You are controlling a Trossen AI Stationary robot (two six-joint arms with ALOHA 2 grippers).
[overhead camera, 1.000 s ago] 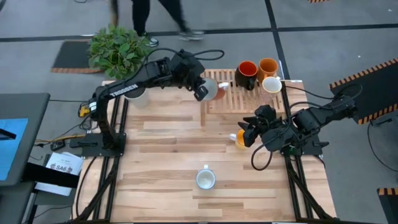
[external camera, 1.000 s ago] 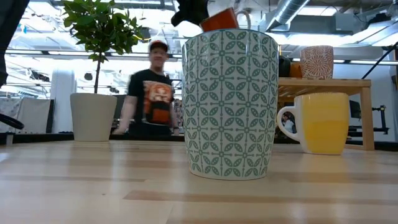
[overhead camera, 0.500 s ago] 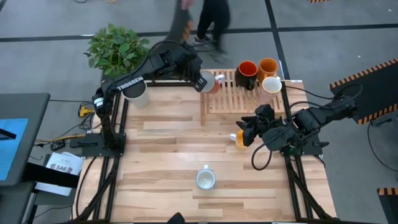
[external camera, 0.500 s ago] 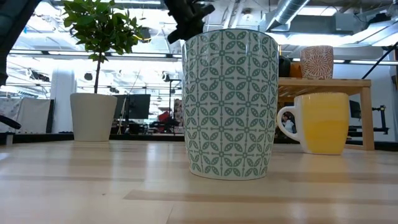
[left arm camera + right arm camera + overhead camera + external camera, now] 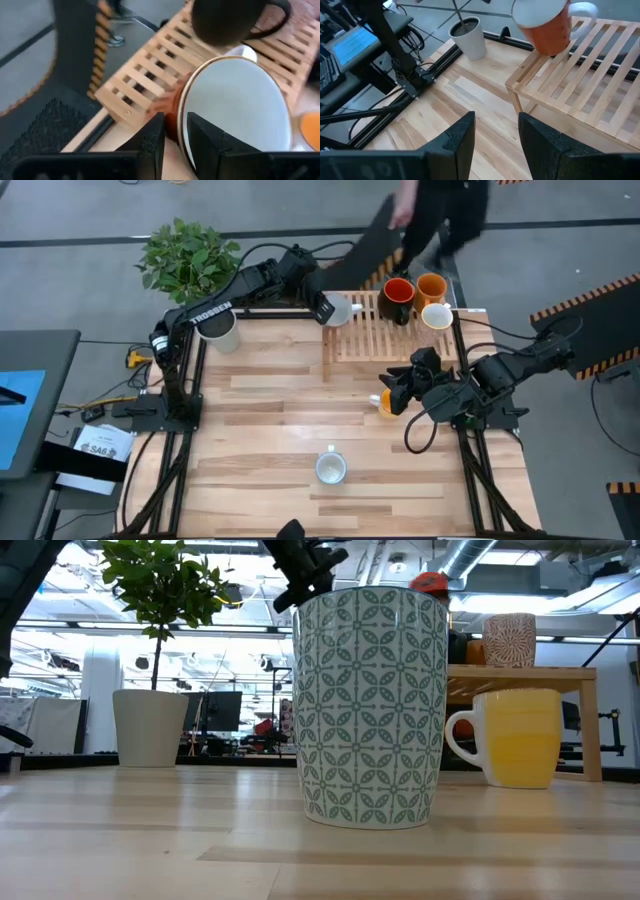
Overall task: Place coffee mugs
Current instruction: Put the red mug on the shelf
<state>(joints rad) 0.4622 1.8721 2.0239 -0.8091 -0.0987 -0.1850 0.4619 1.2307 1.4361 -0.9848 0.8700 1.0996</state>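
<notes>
We see left hand (image 5: pixel 322 309) pinching brown-orange mug (image 5: pixel 337 309) rim above slatted rack (image 5: pixel 395 337), far edge of bench (image 5: pixel 260 410). Right hand (image 5: pixel 395 397) fingers apart, beside yellow mug (image 5: pixel 385 406).

You had a wooden table (image 5: pixel 260 420) carrying a slatted rack (image 5: pixel 385 340) at upper right, a patterned cup (image 5: pixel 331 468) at lower centre, and a yellow mug (image 5: pixel 385 402) right of centre.

- White lettering reading "TROSSEN" runs along the left arm (image 5: pixel 205 312), seen from above near the table's far left corner.
- A label (image 5: pixel 100 448) left of the table carries print too small to read.
</notes>
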